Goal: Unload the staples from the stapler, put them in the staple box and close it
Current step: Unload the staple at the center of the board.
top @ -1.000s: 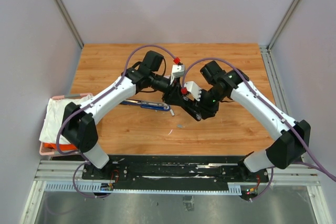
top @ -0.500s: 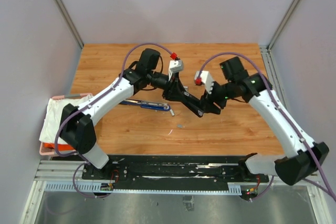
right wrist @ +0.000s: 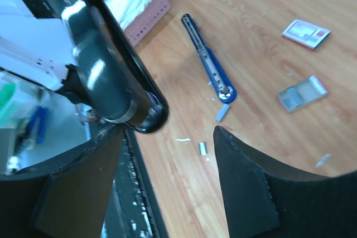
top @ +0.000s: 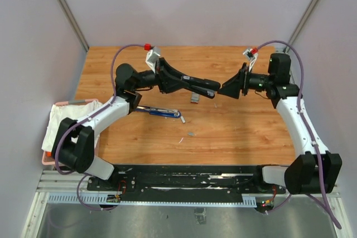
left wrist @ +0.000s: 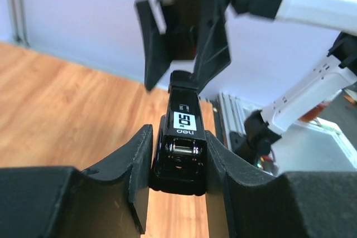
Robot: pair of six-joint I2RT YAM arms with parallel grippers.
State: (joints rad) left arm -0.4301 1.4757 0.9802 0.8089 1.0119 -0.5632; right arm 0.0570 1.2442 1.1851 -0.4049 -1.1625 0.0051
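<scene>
My left gripper [top: 167, 79] [left wrist: 178, 137] is shut on the rear of the black stapler [top: 195, 83] [left wrist: 181, 137] and holds it level above the table, tip pointing right. My right gripper [top: 230, 88] [right wrist: 167, 132] is open just beyond that tip. The stapler's rounded end [right wrist: 120, 82] sits by its left finger without being gripped. Short silvery bars of staples [right wrist: 222, 112] lie on the wood below, another staple bar [right wrist: 202, 148] closer to the front edge. The same loose staples [top: 191, 134] show small in the top view.
A slender blue-and-black tool [top: 159, 111] [right wrist: 209, 62] lies on the table under the left arm. A flat silvery piece [top: 194, 98] [right wrist: 302, 93] and a red-and-white box [right wrist: 305, 32] lie nearby. A pink basket [top: 61, 157] with white cloth sits at the left edge.
The right gripper has let go of the stapler, opened and pulled back to the right. The left arm has lifted the stapler and swung it up and back, away from the table's front.
</scene>
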